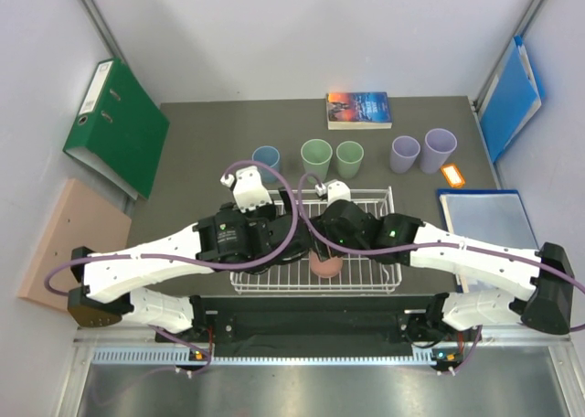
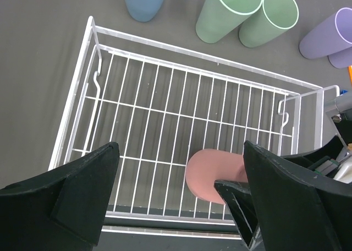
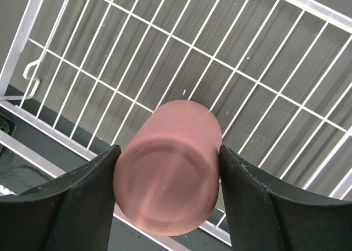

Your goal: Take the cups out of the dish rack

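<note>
The right pincer had its fingers pressed to both sides of the upturned pink cup, near the front of the dish rack. The left pincer hung open and empty. I reckoned a straight lift clear of the wires was wanted, then the desk beside the other cups.

dish rack on the table, at its near edge. 1 cup inside the rack, near its front rim, between and touching the right gripper's fingers. behind the rack, 5 upright cups in a row on the table; behind them, a book. a binder beyond the table's left edge.
</note>
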### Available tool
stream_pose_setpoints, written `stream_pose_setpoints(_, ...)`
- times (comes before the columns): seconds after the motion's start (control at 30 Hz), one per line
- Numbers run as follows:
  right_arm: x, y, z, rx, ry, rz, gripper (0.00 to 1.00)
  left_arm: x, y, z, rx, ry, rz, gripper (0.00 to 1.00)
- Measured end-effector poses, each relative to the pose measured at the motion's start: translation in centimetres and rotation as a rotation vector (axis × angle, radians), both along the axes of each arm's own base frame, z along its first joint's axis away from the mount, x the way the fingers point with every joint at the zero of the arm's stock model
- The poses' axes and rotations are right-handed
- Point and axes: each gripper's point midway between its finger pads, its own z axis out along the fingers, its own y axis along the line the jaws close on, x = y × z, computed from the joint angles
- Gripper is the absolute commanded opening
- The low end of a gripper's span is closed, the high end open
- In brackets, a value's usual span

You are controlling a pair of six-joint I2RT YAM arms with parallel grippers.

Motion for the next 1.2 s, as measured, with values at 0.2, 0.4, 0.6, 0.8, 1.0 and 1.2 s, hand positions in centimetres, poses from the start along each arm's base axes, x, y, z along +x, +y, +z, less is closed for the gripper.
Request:
stream_pose_setpoints(0.2,-0.3,-1.2,1.3,-0.013,-0.004,-0.008,0.0,0.2,-0.1,-0.5,0.007,-0.008,0.003,0.98)
stream_pose_setpoints(0.4,1.6,-2.9,9.7,0.183,-0.147,-0.101,0.0,0.2,-0.2,-1.0,-0.032,-0.021,0.004,0.97)
stream_pose_setpoints(0.6,5.1,-9.1,15.4,0.469,-0.277,-0.307,0.0,0.3,-0.8,-0.5,-0.141,-0.064,-0.033,0.99)
stream_pose_setpoints(0.8,6.6,-10.6,14.9,0.693,-0.224,-0.344,0.0,0.1,-1.7,0.8,-0.363,-0.152,-0.12,0.99)
stream_pose_setpoints(1.0,5.8,-6.9,13.2,0.907,-0.06,-0.208,0.0,0.6,-1.3,4.8,-0.611,-0.266,-0.179,0.99)
stream_pose_setpoints(1.2,5.0,-5.0,15.7,1.087,-0.001,-0.087,0.0,2.6,-2.7,7.7,-0.744,-0.294,-0.273,0.99)
